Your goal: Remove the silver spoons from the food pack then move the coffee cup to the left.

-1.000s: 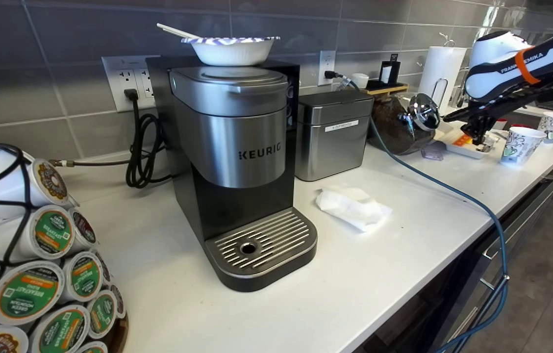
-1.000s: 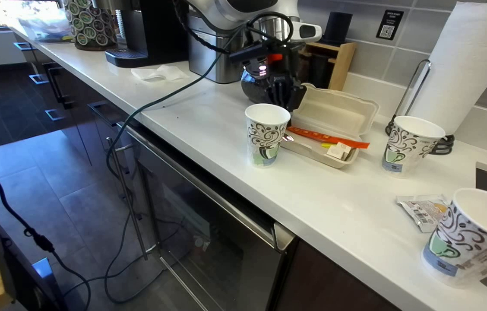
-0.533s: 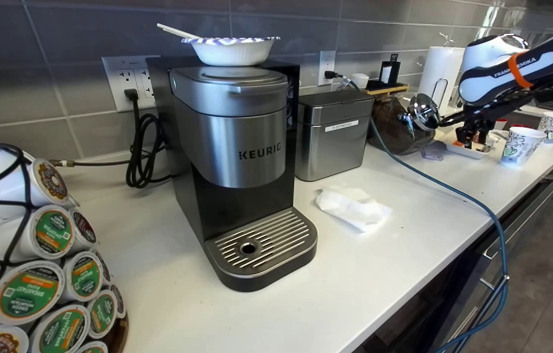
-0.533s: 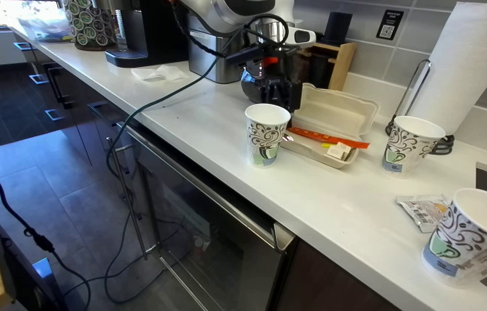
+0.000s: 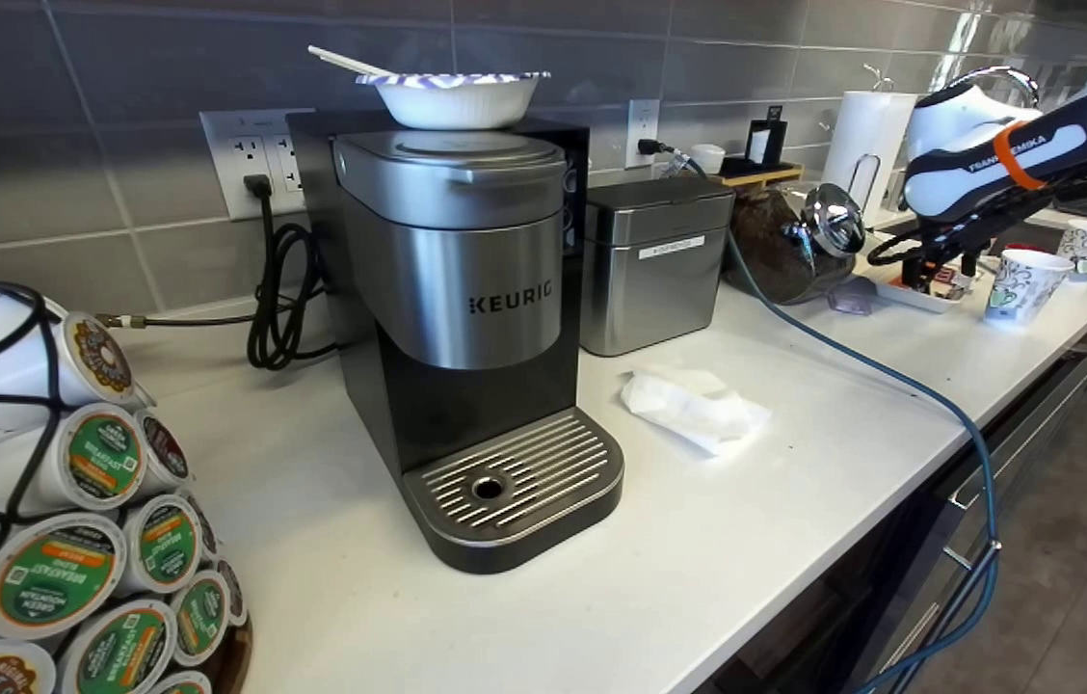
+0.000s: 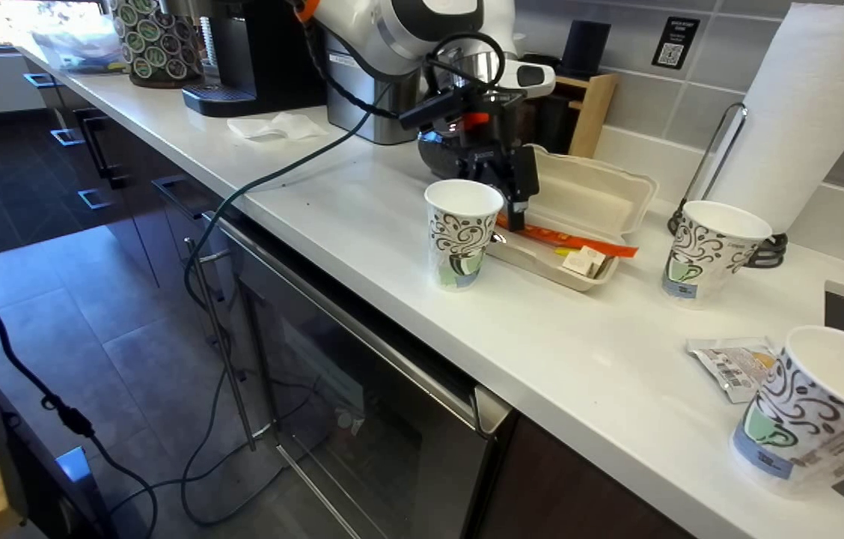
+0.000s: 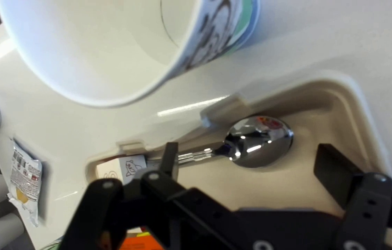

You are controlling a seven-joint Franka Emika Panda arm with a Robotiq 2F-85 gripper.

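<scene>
A silver spoon lies bowl-side down or up, I cannot tell which, inside the cream food pack, whose hinged lid is raised. In the wrist view my gripper is open above the pack, nothing held. The left finger covers part of the spoon's handle; the right finger is beyond the bowl. Whether either touches the pack I cannot tell. The patterned paper coffee cup stands upright beside the pack and fills the wrist view's upper left. An orange wrapper and small white box share the pack.
Two more paper cups and a foil sachet are nearer the sink. A paper towel roll stands behind. A glass jar and steel box flank the arm. A blue cable crosses the counter edge.
My gripper's fingers have spread apart. The gripper has come lower into the food pack, and the orange wrapper has shifted very slightly. The cups have stayed in place.
</scene>
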